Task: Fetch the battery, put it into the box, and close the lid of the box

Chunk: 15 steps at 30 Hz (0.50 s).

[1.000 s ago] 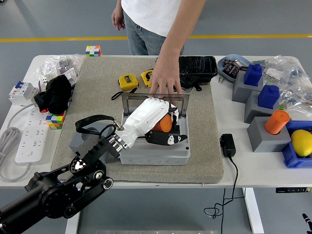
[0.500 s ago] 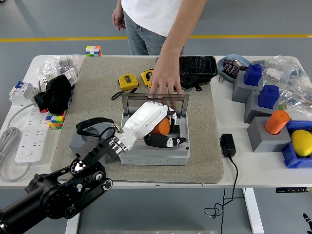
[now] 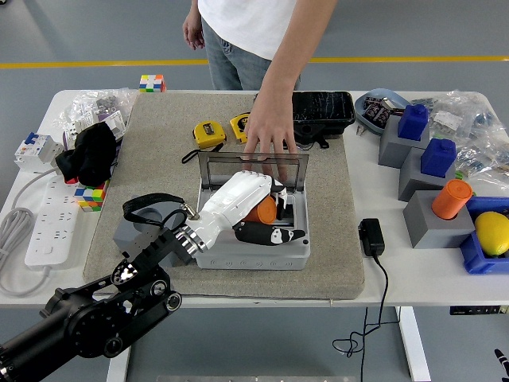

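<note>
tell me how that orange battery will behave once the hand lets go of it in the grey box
The orange battery looks rounded, so it may roll a little, though the grey box walls should stop it. It looks rigid, not floppy. The left hand wraps it firmly, which doesn't show how heavy it is.

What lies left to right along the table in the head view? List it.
White power strip → black cloth → yellow tape measure → grey box → black charger → orange cylinder → yellow lemon.
</note>
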Motion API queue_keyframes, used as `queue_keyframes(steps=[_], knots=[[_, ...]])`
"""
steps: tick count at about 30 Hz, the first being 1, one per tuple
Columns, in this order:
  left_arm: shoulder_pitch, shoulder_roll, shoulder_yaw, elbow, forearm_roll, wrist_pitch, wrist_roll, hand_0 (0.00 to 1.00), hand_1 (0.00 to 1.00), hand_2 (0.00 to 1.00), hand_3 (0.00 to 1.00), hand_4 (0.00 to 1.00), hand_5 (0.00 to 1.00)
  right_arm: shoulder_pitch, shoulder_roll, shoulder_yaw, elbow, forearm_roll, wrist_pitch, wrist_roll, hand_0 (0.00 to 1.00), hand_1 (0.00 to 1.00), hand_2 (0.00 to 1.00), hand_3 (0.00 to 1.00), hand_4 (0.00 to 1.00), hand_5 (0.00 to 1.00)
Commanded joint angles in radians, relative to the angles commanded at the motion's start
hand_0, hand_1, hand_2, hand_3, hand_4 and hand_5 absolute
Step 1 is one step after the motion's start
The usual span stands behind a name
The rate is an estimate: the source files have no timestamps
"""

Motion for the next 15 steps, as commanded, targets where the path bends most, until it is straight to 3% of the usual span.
queue_keyframes(steps=[15], knots=[[-0.014,-0.01,-0.007,0.022,0.02,0.005,-0.004,0.126,0.098,0.141,0.13,0.998,0.573,0.001,0.001,-0.001,0.0,0.003,0.001,0.001,0.827,0.819,0.782,0.818,0.998,0.998]])
